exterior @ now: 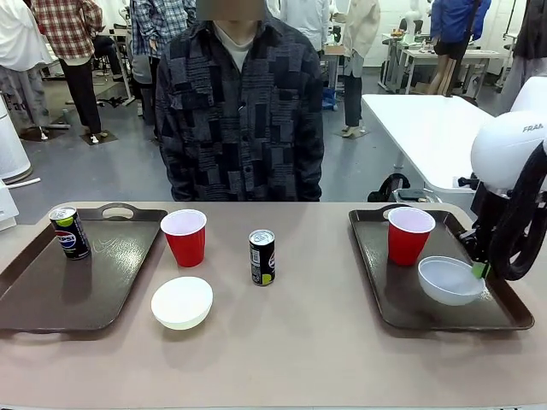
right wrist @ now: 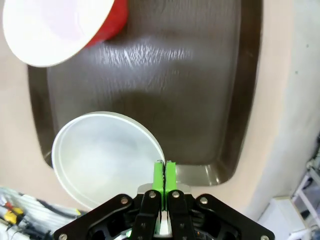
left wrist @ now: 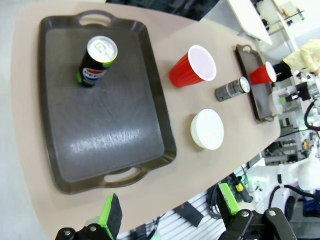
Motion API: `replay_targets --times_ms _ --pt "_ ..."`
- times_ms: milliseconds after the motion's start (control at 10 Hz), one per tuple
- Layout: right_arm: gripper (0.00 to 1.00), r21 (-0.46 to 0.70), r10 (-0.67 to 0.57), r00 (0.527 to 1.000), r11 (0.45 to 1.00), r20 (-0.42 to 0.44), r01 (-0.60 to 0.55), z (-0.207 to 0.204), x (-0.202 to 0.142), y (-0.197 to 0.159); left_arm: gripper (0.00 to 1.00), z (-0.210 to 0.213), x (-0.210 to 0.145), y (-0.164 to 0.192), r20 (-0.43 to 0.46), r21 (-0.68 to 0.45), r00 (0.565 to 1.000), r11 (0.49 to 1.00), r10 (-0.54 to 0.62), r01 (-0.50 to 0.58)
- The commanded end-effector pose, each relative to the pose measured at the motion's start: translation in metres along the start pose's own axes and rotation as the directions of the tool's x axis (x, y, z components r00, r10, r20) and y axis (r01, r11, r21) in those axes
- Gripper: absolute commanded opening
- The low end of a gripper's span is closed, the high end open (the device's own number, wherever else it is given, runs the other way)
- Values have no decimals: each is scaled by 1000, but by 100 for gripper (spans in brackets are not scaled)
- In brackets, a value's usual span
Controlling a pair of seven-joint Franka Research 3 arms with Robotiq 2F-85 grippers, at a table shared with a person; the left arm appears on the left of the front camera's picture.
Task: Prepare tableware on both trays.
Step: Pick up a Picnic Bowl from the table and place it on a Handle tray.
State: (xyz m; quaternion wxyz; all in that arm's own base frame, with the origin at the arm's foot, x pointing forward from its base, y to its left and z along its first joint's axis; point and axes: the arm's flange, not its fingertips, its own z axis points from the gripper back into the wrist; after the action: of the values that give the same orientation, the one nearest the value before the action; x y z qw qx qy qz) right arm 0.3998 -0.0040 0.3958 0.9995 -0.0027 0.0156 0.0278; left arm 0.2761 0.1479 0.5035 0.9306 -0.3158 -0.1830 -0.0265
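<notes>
White bowl lies at the near end of the right tray, mouth up. Its thin rim is caught at the tips of the right gripper, whose 2 green pads are clenched on that rim at the bowl's outer side. In the front view the same white bowl sits low over the right tray, with the right gripper at its right edge; I cannot tell whether its base touches the tray floor. Just beyond it on this tray stands 1 red cup, upright, white inside facing up. The left tray holds only the Pepsi can, upright at its far left corner, long axis vertical. On the bare table between the trays are 3 things. A second red cup stands upright just beside the left tray's far right corner. A second white bowl rests mouth up near that tray's right rim. A dark soda can stands upright near the middle, apart from both. The left gripper is spread wide with nothing between its fingers, hanging off the near side of the left tray.
</notes>
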Motion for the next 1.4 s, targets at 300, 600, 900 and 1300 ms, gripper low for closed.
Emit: replay_targets --times_ms 300,600,900,1300 --pt "1 34 -22 997 999 69 19 -23 29 -5 100 1 0 0 5 -11 1000 1000 6 -6" --pt "1 30 -47 997 999 66 45 -32 36 -9 100 1 0 0 5 -11 1000 1000 6 -6" --pt "55 21 -52 996 998 79 51 -21 30 -6 100 1 0 0 5 -11 1000 1000 6 -6" --pt "95 24 -32 996 999 87 30 37 0 3 100 1 0 0 5 -11 1000 1000 6 -6"
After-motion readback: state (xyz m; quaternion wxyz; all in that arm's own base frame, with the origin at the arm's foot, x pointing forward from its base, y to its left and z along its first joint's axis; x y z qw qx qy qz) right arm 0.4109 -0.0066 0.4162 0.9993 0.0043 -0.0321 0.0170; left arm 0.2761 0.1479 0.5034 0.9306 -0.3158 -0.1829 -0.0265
